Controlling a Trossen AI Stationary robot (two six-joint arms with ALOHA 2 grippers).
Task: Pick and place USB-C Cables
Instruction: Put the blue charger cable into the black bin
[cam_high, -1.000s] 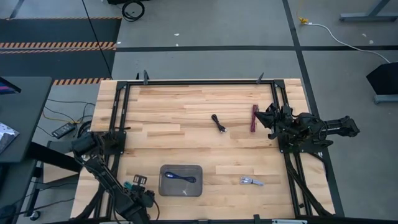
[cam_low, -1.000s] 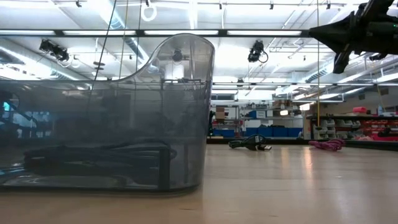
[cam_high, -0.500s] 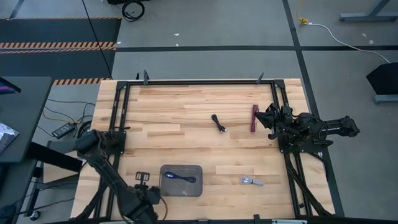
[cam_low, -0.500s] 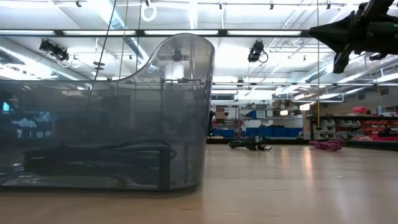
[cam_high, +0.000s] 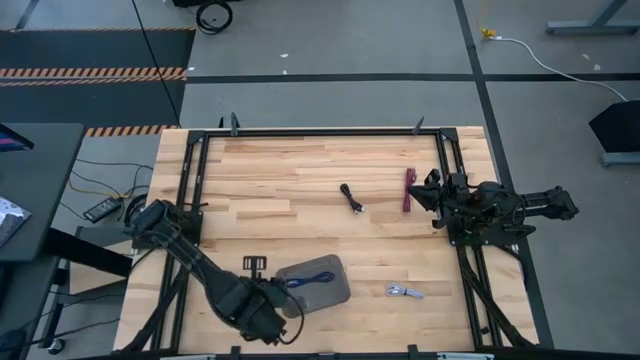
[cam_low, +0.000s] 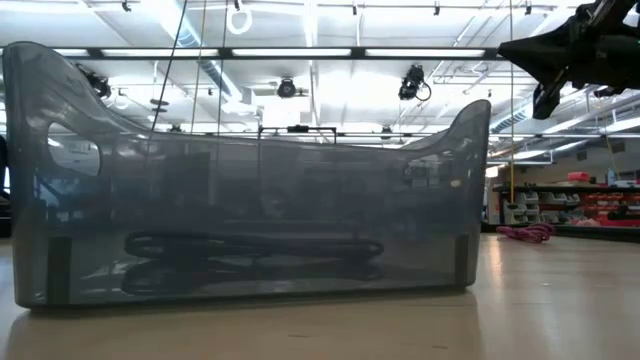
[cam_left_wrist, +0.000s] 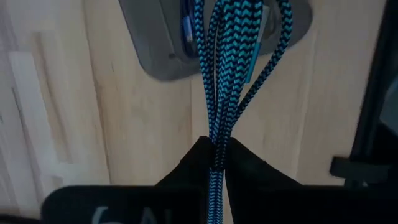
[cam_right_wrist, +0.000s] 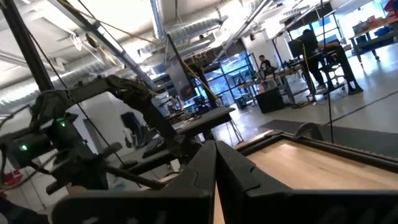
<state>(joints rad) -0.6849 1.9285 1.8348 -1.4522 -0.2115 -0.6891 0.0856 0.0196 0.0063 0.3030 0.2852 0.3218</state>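
Note:
My left gripper (cam_left_wrist: 216, 158) (cam_high: 285, 298) is shut on the teal cable (cam_left_wrist: 227, 56) at the left end of the grey tray (cam_high: 335, 294) (cam_low: 250, 200), near the table's near edge. The purple-blue cable (cam_high: 318, 280) lies in the tray. The black cable (cam_high: 351, 197), the dark red cable (cam_high: 408, 190) (cam_low: 527, 232) and the silver-grey cable (cam_high: 404, 291) lie on the wood. My right gripper (cam_high: 428, 194) (cam_right_wrist: 216, 155) is shut and hovers above the table, just right of the dark red cable. My left gripper pinches the teal cable between its two fingers, at one end of the bundle (cam_left_wrist: 216, 144), where several strands run together. The fingers lie along the bundle. Its loops (cam_left_wrist: 242, 37) reach ahead of the fingers, over the tray's rim (cam_left_wrist: 155, 56). Whether they rest in the tray I cannot tell.
Black frame rails (cam_high: 320, 131) run along the table's far, left and right sides. The tray stands close in front of the low camera and hides the black cable there. Bare wood lies between the tray and the silver-grey cable.
My left arm has swung along the near edge toward the table's right and reached the tray's left end. The tray has slid a little to the right and turned about; in the low view its long side now shows whole instead of cut off at the left. My right arm has kept still.

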